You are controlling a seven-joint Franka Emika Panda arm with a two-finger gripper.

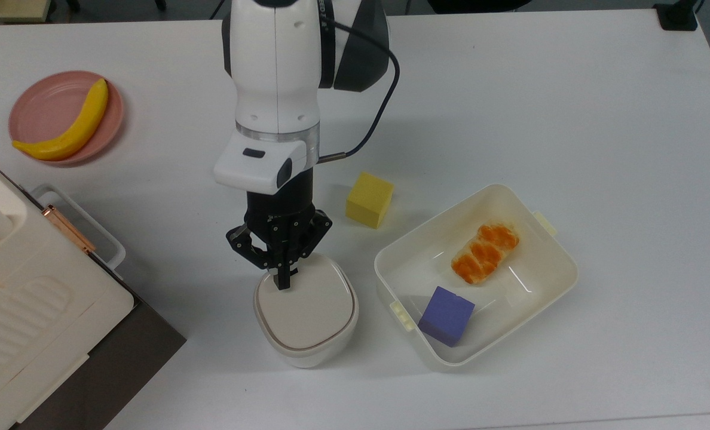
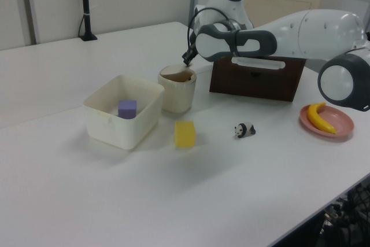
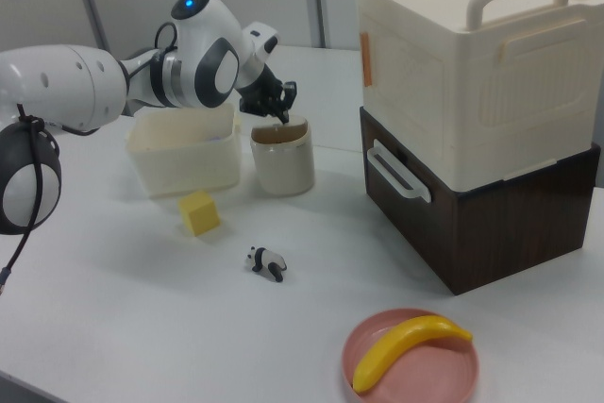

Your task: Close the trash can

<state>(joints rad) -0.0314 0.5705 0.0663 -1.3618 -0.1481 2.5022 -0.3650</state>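
Note:
The small cream-white trash can [image 1: 305,322] stands in the lower middle of the top view, with its lid [image 1: 307,306] lowered over the opening but still partly open. My gripper [image 1: 282,280] is shut, and its black fingertips rest on the lid's edge nearest the arm. In the left view the trash can [image 2: 178,92] stands by the tub, with the gripper [image 2: 186,60] just above its far rim. The right view shows the gripper [image 3: 280,118] at the top of the trash can [image 3: 281,162], with a wide brownish gap showing under the lid.
A rectangular cream tub [image 1: 510,292] to the top view's right holds a purple cube [image 1: 446,315] and an orange-glazed pastry [image 1: 484,253]. A yellow cube [image 1: 369,199] lies near the arm. A pink plate [image 1: 44,104] carries a banana [image 1: 77,125]. A cream box on a brown drawer [image 1: 32,310] fills the lower left. A panda toy [image 2: 244,130] lies on the table.

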